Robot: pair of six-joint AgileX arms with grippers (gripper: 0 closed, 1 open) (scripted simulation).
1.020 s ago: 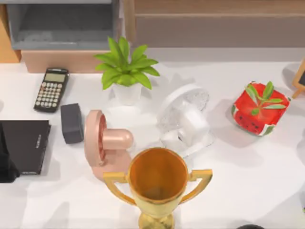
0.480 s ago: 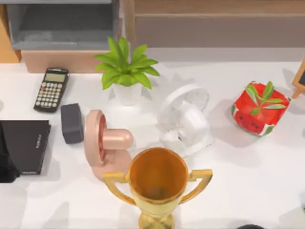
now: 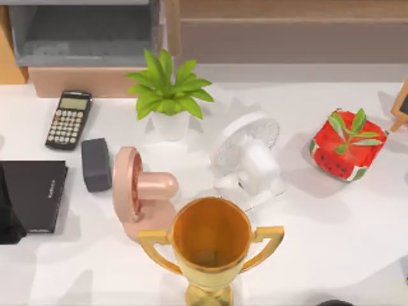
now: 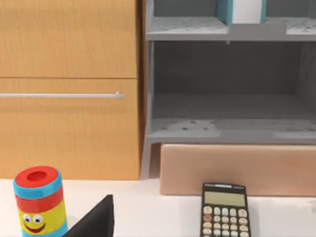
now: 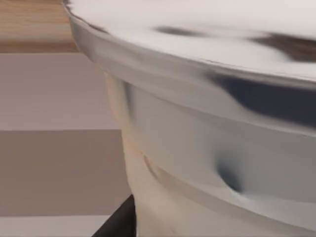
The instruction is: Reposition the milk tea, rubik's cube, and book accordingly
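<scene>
The book (image 4: 241, 10), teal-covered with whitish page edges, stands upright on the upper level of the grey shelf (image 4: 227, 131), seen in the left wrist view. My left gripper (image 3: 6, 220) is a dark shape at the table's left edge, beside the flat black slab (image 3: 33, 194). A pale glossy cup (image 5: 212, 148) sits very close to the right wrist camera, with a black part of my right gripper (image 5: 117, 222) below it. I cannot tell whether that cup is the milk tea. The rubik's cube is out of view.
A calculator (image 3: 68, 119), dark grey box (image 3: 96, 164), pink fan (image 3: 137, 188), white fan (image 3: 248, 159), potted plant (image 3: 167, 95), gold trophy (image 3: 210, 245) and watermelon pot (image 3: 347, 145) crowd the table. A smiley-faced striped can (image 4: 39, 201) stands left of the calculator (image 4: 224, 211).
Nothing on the table has moved. Only the shadow at the table's front right corner has grown a little.
</scene>
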